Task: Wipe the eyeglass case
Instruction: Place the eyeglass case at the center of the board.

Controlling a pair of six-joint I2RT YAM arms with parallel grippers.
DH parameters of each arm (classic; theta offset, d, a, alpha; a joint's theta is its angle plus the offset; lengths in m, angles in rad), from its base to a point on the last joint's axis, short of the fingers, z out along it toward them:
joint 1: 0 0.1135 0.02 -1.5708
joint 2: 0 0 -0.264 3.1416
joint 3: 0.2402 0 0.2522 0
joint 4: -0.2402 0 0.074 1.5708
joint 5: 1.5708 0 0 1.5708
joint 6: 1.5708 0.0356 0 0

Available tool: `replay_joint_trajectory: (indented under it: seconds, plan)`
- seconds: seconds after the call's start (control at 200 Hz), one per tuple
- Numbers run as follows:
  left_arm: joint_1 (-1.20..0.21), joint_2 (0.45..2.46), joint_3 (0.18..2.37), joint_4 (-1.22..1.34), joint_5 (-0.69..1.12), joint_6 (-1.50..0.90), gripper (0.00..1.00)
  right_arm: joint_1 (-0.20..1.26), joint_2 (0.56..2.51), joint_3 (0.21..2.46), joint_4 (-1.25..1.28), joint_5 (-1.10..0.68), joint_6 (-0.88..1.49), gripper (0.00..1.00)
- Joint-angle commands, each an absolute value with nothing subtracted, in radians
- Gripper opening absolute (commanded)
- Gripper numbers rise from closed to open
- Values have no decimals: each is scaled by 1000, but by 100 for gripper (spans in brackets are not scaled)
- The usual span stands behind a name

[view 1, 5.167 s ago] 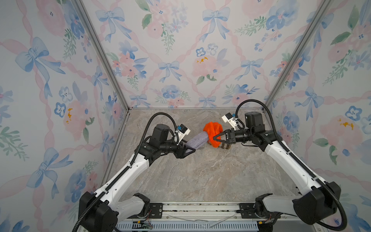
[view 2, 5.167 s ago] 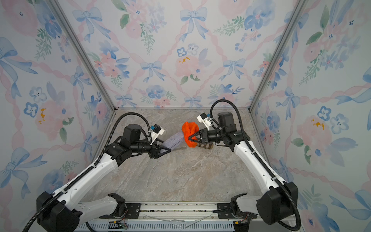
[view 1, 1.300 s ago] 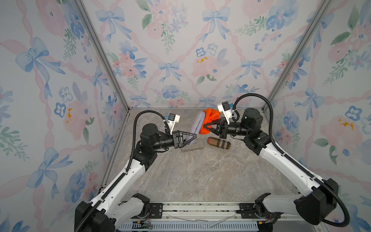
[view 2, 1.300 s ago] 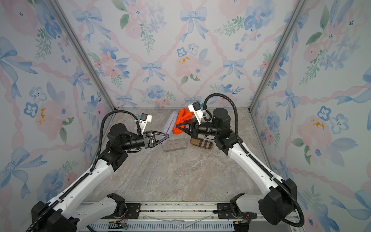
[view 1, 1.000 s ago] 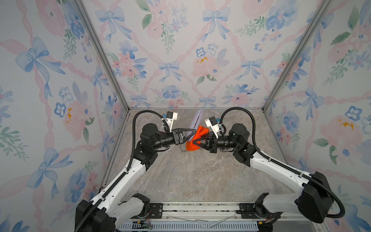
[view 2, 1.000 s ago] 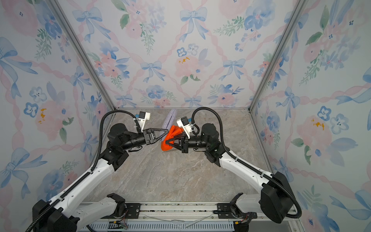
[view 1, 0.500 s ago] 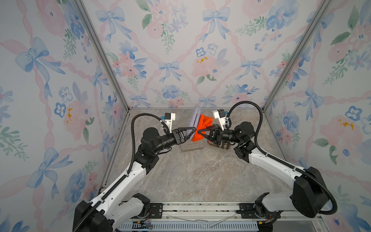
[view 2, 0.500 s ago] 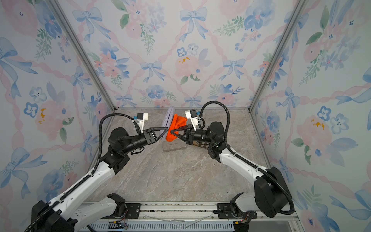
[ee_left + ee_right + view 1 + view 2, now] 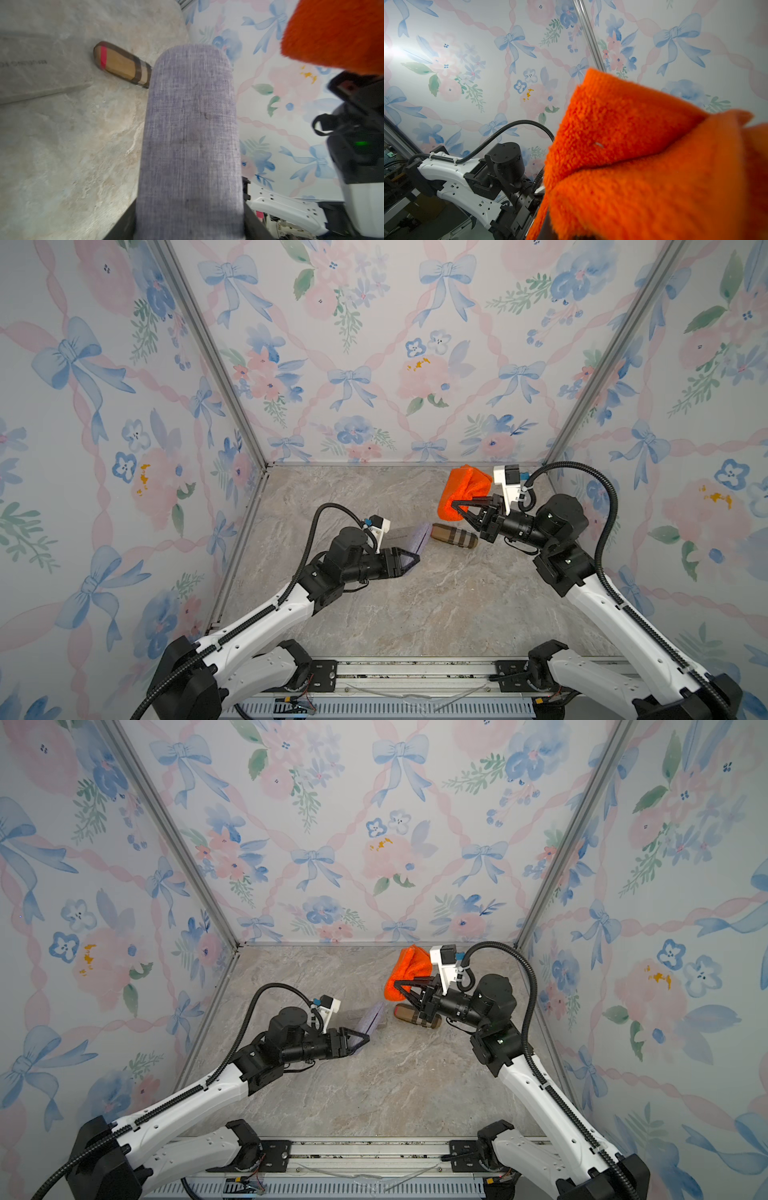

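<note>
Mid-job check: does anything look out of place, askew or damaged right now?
Nothing spilled or broken. One oddity: the orange cloth in the right pincer hangs clear of the purple-grey eyeglass case held by the left pincer, so no wiping contact. Faint dark smudges show on the case fabric.

Both top views look from high above the front rail, tilted down toward the back wall. They share nearly the whole scene: the surface, the left arm, the right arm and three walls. The left wrist camera sits very near the grey case, looking along it across the surface to a striped case, the orange cloth and the right arm. The right wrist camera sits close behind the orange cloth, which fills much of its view, and faces the left arm and the walls. Both wrist views share the cloth.
</note>
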State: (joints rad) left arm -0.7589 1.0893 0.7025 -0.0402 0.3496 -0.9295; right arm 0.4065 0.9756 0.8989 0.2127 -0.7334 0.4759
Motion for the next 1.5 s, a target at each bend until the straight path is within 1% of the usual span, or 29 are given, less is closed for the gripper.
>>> replay_joint_trajectory:
  seconds: [0.0,0.12,0.27,0.525,0.58,0.63,0.7,0.78,0.825,0.91,0.94,1.1,1.36,1.38,1.385,1.395,1.4,1.41,1.495]
  plan:
    - [-833,1125,686,-146,84,-925,9,396,944,846,51,-688,421,0]
    - [-924,1129,652,-200,-70,-1068,10,393,912,820,34,-685,420,0]
    - [-1034,1159,625,-270,-206,-1235,10,390,923,808,20,-696,408,0]
    - [-1075,1322,673,-290,-239,-1374,11,378,884,760,13,-701,407,0]
    - [-1101,1365,694,-317,-258,-1409,11,371,873,753,12,-704,409,0]
    - [-1125,1401,712,-339,-268,-1439,12,363,864,748,11,-707,409,0]
    - [-1136,1440,728,-390,-270,-1490,19,350,861,740,14,-714,404,0]
    - [-1135,1456,728,-405,-247,-1510,22,332,865,728,18,-718,399,0]
    - [-1136,1461,727,-411,-234,-1515,28,322,869,722,23,-727,399,0]
    - [-1132,1476,762,-430,-195,-1527,47,309,866,706,33,-735,400,0]
    - [-1129,1481,764,-430,-180,-1526,51,305,863,699,37,-734,402,0]
    - [-1108,1512,775,-428,-147,-1509,62,283,851,668,40,-745,401,0]
    - [-1110,1523,795,-419,-115,-1489,71,258,810,639,26,-759,394,0]
    - [-1110,1523,796,-420,-112,-1489,73,258,805,635,26,-759,396,0]
    - [-1111,1524,796,-420,-111,-1489,75,258,805,634,26,-759,397,0]
    - [-1111,1524,797,-421,-110,-1489,84,258,802,633,27,-759,399,0]
    - [-1111,1525,796,-421,-109,-1490,87,258,802,632,27,-759,399,0]
    - [-1112,1526,795,-419,-108,-1491,90,258,800,629,28,-759,400,0]
    - [-1115,1528,788,-406,-93,-1497,93,256,783,615,23,-759,408,0]
